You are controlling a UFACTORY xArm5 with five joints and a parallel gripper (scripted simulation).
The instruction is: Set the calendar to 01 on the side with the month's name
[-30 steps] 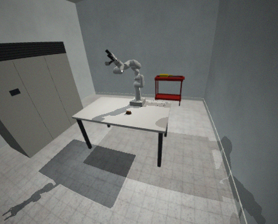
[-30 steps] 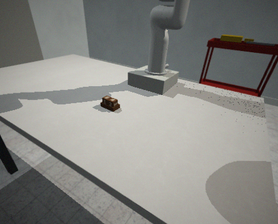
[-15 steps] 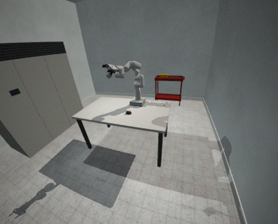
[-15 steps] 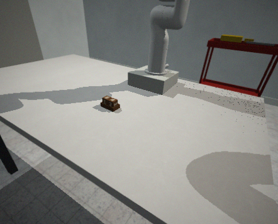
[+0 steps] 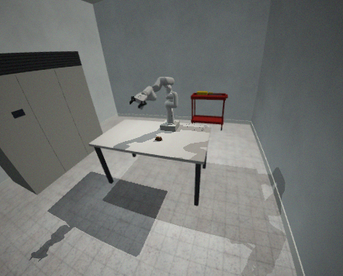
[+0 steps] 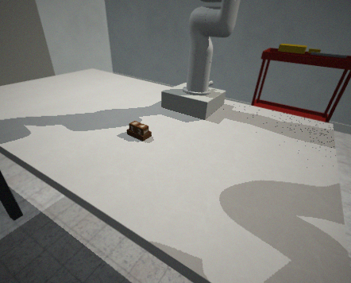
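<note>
The worktop (image 5: 116, 136) carries the arm's base (image 6: 174, 104) at its far edge. The arm (image 5: 164, 87) is stretched out high above the worktop, away from the red cart (image 5: 209, 96). Its gripper (image 5: 136, 101) is seen with jaws spread fully, holding and touching nothing. The calendar tray (image 6: 139, 130), with both cubes, rests on the worktop just before the base.

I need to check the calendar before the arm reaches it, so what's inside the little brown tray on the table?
Two brown cubes stand side by side in the tray. Their digits are too small to read, and the tray's floor is covered by them.
</note>
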